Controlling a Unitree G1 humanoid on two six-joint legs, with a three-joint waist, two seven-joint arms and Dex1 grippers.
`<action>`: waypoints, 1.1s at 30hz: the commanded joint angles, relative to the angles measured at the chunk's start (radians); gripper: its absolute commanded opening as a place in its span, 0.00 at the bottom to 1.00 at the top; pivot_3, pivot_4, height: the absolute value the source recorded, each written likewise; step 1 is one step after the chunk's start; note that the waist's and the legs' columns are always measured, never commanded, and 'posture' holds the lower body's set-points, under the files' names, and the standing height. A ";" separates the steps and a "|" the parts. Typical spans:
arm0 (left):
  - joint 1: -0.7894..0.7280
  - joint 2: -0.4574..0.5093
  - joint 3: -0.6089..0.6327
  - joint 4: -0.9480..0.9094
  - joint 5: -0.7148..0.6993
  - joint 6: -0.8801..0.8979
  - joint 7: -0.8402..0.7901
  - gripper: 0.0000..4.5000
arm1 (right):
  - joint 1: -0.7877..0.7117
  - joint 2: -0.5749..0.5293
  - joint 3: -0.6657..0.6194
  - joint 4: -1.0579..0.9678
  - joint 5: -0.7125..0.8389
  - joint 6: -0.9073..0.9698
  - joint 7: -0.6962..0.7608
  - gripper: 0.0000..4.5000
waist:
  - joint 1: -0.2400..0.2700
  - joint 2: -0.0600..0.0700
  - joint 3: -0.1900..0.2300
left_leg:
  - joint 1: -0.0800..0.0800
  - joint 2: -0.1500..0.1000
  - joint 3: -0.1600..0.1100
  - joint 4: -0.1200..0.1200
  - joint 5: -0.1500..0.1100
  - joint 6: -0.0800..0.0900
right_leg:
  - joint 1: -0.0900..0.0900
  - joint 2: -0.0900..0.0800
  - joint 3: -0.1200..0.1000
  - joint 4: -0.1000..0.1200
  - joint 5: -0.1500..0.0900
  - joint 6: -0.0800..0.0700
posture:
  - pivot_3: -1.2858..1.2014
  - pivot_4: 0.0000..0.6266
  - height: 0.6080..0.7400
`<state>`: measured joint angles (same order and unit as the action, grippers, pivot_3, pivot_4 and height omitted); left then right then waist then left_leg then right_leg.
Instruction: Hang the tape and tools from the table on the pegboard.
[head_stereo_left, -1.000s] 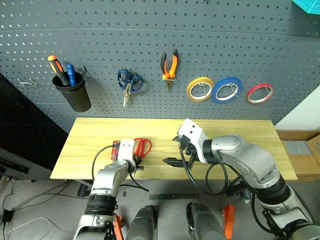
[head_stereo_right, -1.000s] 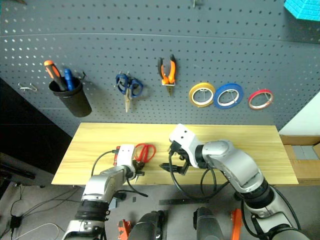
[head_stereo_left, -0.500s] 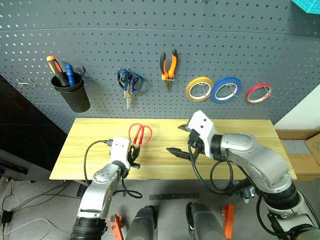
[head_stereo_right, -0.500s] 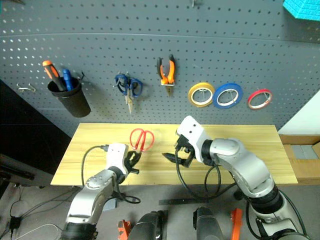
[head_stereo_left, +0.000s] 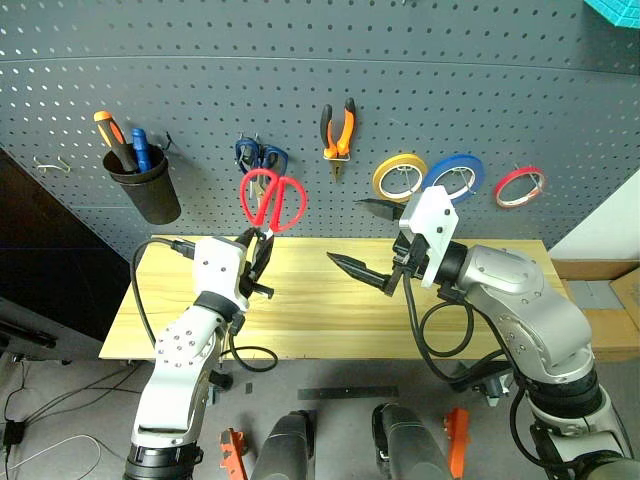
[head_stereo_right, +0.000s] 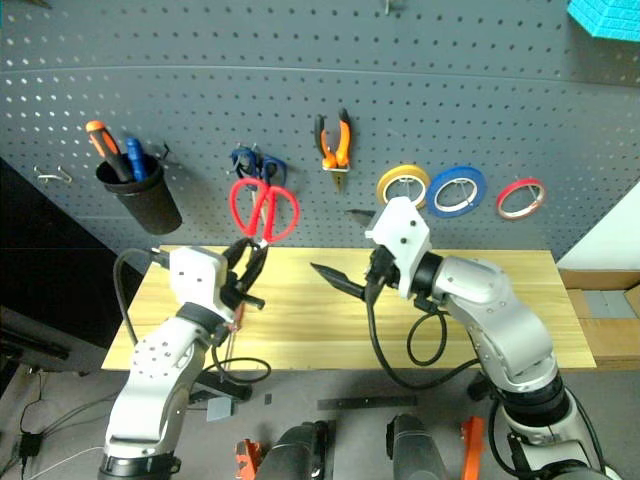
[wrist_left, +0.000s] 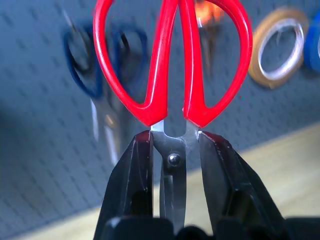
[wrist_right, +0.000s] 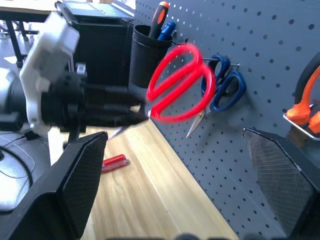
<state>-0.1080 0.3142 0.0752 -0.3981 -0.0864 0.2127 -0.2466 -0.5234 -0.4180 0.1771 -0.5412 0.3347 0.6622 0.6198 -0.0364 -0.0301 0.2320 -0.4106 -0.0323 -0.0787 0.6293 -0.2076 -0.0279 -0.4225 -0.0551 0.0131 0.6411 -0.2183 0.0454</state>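
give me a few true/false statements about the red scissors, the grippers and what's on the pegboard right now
1. The left gripper holds the red scissors with the loops up. True.
2. The right gripper is shut on the red tape. False: its fingers are open and empty; the red tape hangs on the pegboard.
3. The orange-and-black pliers hang on the pegboard. True.
4. The red scissors lie flat on the table. False: they are held above the table.
5. A red screwdriver lies on the table. True.
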 joint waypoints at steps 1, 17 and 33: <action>-0.057 0.002 0.035 0.025 0.011 -0.027 0.027 0.22 | -0.025 -0.002 -0.016 0.002 -0.001 -0.030 0.000 1.00 | 0.002 0.000 0.000 | 0.000 0.000 0.000 0.000 0.000 0.000 | 0.000 0.000 -0.001 0.000 0.000 0.000 | 0.49 0.32 1.00; -0.284 -0.032 0.001 0.335 0.034 -0.019 0.049 0.29 | -0.096 0.000 0.001 0.068 -0.016 -0.060 0.012 1.00 | 0.001 0.000 0.000 | 0.000 -0.001 0.001 0.000 0.000 0.000 | 0.000 0.000 -0.001 0.001 0.000 0.000 | 0.48 0.34 1.00; -0.130 0.016 0.123 0.407 -0.073 0.484 0.033 0.99 | -0.008 0.144 0.032 -0.066 0.145 0.577 -0.161 1.00 | -0.021 0.000 0.002 | 0.000 0.002 -0.002 0.001 0.000 0.000 | -0.001 0.002 -0.002 0.003 0.000 0.000 | 0.48 0.38 1.00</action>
<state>-0.2206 0.3051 0.1462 -0.0131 -0.1284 0.6177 -0.2087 -0.5195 -0.3219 0.2494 -0.5717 0.4275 1.1093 0.5013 -0.0573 -0.0304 0.2345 -0.4101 -0.0300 -0.0806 0.6302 -0.2075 -0.0277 -0.4233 -0.0534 0.0112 0.6445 -0.2183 0.0452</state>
